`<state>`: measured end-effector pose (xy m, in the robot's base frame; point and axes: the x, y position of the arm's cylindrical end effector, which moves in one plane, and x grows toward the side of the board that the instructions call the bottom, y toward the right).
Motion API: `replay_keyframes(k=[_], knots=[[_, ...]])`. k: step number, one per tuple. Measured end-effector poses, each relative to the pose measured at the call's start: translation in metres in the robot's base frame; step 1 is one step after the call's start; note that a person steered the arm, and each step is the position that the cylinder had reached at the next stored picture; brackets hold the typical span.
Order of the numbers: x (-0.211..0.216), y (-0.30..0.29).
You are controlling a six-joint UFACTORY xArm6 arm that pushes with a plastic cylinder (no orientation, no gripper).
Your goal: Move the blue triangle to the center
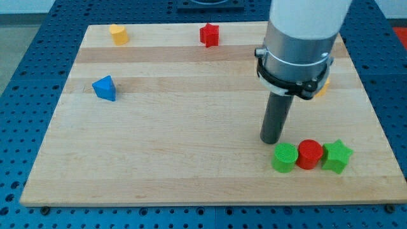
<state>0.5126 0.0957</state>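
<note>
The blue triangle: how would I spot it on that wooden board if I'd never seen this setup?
Start at the wooden board and look to the view's left edge, about halfway up. The blue triangle sits there alone, below the yellow block in the top-left corner. It is the only blue piece in view, far from my tip and the green-red-green row.

No words, nos. or signs are showing anywhere. Nothing to read on the wooden board [191, 172], the blocks or the arm.
</note>
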Motion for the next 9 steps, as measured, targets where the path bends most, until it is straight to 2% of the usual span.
replay_keyframes(k=[2,3,7,8,9], knots=[[-0.048,-0.009],[-0.053,-0.036],[-0.053,-0.271],[-0.055,-0.321],[-0.072,-0.347]])
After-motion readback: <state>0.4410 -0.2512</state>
